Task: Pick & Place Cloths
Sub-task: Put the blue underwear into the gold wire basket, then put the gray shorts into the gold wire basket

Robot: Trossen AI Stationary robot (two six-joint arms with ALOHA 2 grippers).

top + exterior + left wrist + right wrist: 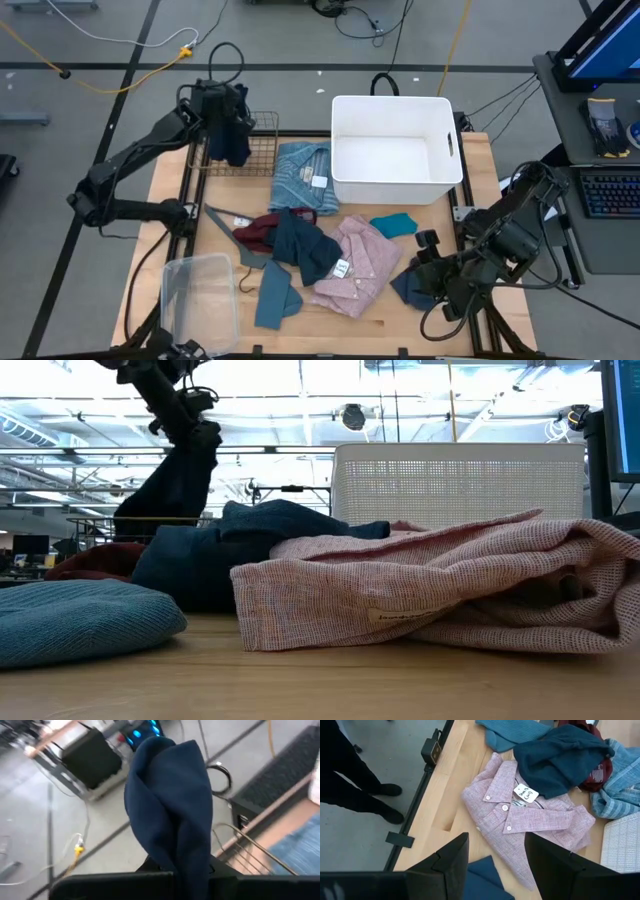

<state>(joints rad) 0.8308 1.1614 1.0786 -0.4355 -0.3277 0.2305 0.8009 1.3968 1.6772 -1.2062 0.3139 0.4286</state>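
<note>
My left gripper [226, 108] is raised over the table's far left corner, shut on a dark navy cloth [232, 140] that hangs above the wire basket [258, 152]. My right gripper [495, 862] is open near the table's right near corner, above a slate-blue piece [487, 876]. Lying on the table are the pink tagged shirt [360, 262], a dark blue piece [305, 245] lying partly on the maroon one [257, 233], the light blue striped shirt [300, 175], the small teal piece [393, 224] and another slate-blue piece [276, 295]. My left gripper holds the dark navy cloth by its bunched upper end [182, 862], pinched between the two fingers, which point more sideways than down. The cloth hangs slack below them [175, 485]. Whether its lower end touches the basket, I cannot tell.
A white bin [395, 185] stands at the far middle of the table. A clear plastic container [200, 295] sits at the near left corner. The grey hanger [222, 218] lies left of the maroon piece. A person's dark legs [350, 775] stand beside the table.
</note>
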